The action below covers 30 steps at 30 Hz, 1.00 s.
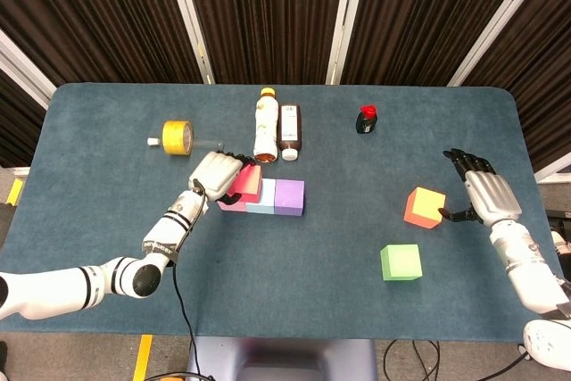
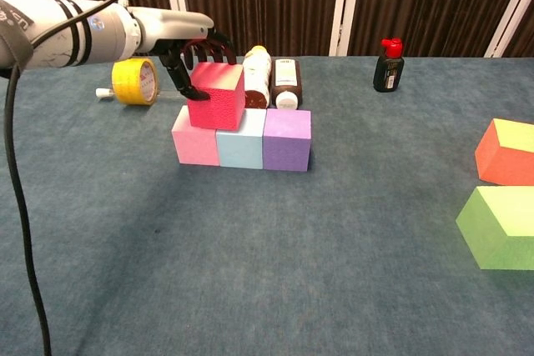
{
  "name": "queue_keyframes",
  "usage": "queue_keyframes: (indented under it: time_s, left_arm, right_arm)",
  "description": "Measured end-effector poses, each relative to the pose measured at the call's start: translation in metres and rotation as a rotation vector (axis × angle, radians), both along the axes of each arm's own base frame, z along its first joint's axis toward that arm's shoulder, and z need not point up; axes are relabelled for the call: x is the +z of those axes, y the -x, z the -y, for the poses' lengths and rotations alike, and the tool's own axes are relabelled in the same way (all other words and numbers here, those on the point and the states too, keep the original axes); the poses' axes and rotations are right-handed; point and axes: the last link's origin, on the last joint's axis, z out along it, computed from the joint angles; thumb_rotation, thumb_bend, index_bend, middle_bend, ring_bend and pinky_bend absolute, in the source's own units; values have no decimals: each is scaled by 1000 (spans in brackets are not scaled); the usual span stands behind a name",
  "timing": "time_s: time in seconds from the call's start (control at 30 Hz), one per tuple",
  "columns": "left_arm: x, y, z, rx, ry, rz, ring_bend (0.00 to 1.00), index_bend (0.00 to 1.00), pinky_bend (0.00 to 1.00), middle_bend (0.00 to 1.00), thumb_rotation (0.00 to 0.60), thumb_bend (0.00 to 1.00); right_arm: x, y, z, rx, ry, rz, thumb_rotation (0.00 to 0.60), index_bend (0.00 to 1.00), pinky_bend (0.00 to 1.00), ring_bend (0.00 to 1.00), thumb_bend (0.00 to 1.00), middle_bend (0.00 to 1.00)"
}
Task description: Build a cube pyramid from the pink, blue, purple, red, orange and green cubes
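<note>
The pink cube, blue cube and purple cube form a touching row at mid-table. A red cube sits on top, straddling the pink and blue ones. My left hand holds it, thumb on its left face and fingers curled behind it. From the head view the red cube hides most of the pink one beside my left hand. At the right lie the orange cube and the green cube. My right hand is open just right of the orange cube.
A yellow tape roll lies back left. Two bottles lie on their sides just behind the cube row. A small black bottle with a red cap stands at the back right.
</note>
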Motion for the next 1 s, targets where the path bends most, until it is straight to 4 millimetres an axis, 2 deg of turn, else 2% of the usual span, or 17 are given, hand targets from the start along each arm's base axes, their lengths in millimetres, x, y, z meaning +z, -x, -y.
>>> queue_keyframes:
  time_s: [0.67,1.0]
  left_arm:
    - [-3,3,0,40,4,4,353,330,287,393,600,370]
    - [-4,3,1,41,4,-6,328,277,284,339,600,370]
  right_arm:
    - [-1,1,5,-5,-10,-4,600,67,161,35,318,126]
    - [-1,2,5,-5,-9,-3,600,66,157,35,318,125]
